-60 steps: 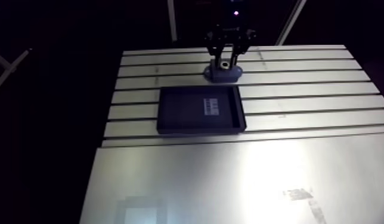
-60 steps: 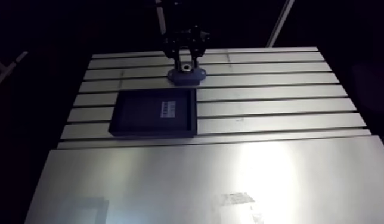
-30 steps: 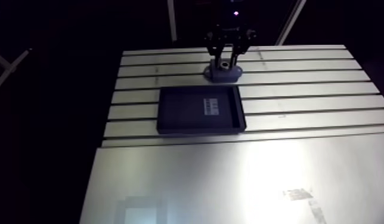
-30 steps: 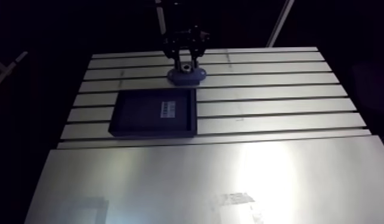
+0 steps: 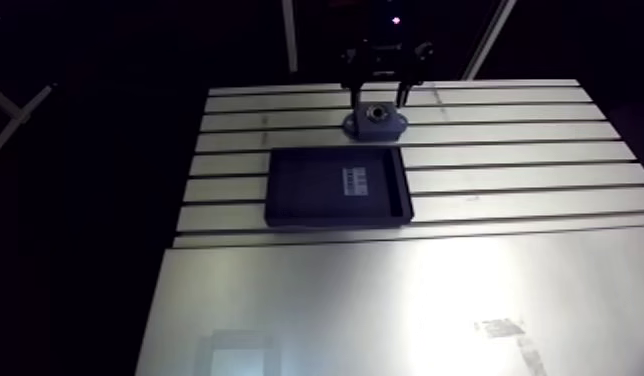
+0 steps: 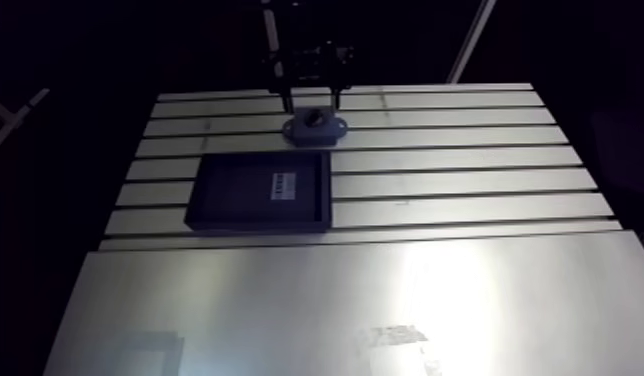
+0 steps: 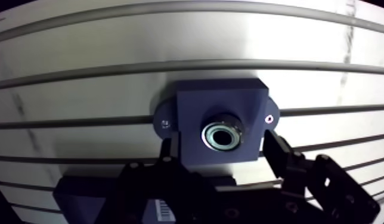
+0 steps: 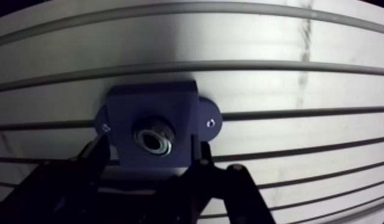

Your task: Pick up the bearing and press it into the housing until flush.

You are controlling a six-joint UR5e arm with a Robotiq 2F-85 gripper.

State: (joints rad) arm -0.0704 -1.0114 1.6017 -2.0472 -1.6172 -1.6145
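In the wrist view the dark blue housing stands on the slotted table. The silver ring bearing sits in the housing's round bore. My gripper hovers over the housing, open. One finger is on one side of the block and the other finger is just clear of the opposite side. Nothing is held between them. In the arm view the gripper hangs just above the housing at the far part of the table.
A flat black tray with a small barcode label lies just in front of the housing. A smooth metal sheet covers the near half of the table. The slotted surface stretches to the right.
The fingers were close together over the bearing just before; they have since spread apart and the gripper has lifted slightly. The bearing stays in the housing.
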